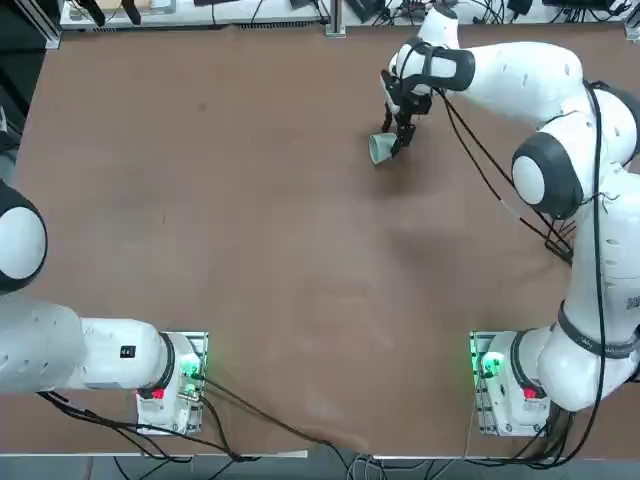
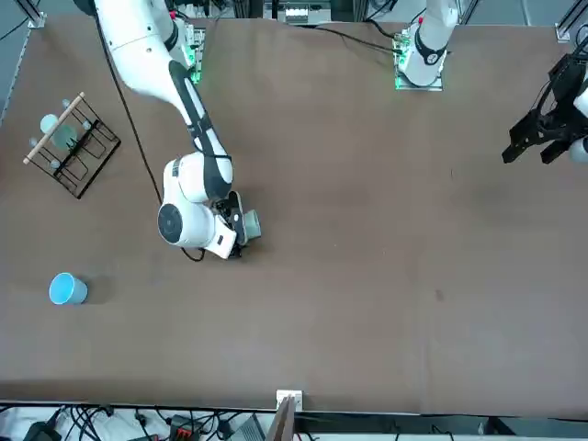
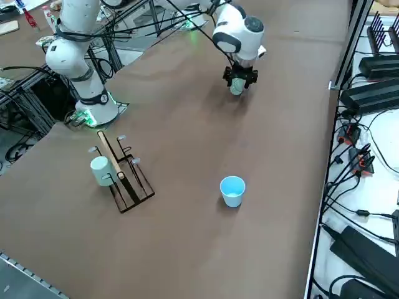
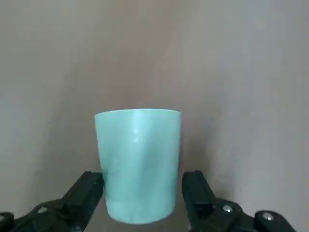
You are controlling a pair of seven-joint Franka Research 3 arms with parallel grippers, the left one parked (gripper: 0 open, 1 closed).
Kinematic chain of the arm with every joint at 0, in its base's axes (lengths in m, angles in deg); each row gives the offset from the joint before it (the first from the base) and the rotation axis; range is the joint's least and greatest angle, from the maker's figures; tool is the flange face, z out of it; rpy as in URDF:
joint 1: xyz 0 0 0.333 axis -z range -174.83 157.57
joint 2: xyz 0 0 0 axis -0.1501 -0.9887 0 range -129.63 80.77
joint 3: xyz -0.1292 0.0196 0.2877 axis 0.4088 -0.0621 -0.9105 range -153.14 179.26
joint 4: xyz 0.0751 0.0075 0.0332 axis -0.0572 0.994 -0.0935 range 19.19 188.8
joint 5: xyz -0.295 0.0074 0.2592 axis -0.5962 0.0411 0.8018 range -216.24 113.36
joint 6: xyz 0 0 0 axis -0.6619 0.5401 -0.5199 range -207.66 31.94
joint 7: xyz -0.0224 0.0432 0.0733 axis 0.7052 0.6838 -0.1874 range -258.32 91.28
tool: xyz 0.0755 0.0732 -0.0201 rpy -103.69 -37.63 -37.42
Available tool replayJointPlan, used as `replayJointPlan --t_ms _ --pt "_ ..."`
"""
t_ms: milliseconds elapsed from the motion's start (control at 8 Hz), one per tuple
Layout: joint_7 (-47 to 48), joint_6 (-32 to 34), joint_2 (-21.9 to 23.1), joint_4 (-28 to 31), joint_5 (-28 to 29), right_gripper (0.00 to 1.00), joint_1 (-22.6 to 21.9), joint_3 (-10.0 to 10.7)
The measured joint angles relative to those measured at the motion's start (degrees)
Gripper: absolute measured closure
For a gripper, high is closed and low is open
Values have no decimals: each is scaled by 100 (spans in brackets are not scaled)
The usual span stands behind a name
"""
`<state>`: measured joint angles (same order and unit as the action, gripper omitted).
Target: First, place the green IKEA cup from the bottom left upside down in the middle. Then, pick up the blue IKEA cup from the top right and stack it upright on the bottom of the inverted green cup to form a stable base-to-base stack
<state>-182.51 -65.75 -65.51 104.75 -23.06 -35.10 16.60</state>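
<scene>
The green cup (image 4: 137, 159) appears to lie on its side on the brown table, its wider rim pointing away from the wrist. It sits in the far middle part of the table in the top view (image 1: 381, 149). My right gripper (image 4: 142, 181) is open, with one finger on each side of the cup's narrower end and a small gap at both sides. The same gripper (image 1: 401, 134) hangs low over the table just beside the cup. The blue cup (image 3: 232, 190) stands upright with its mouth up, well apart from the gripper, also seen in the front view (image 2: 67, 288).
A black wire rack with a wooden bar (image 3: 121, 174) stands on the table near the blue cup, and a pale mint cup (image 3: 100, 170) hangs on it. Black equipment and cables (image 3: 368, 93) lie beyond the table's edge.
</scene>
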Motion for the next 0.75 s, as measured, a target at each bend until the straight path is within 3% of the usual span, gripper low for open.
replayJointPlan --t_ms 750 --pt "-84 -42 -25 64 60 5 3 0"
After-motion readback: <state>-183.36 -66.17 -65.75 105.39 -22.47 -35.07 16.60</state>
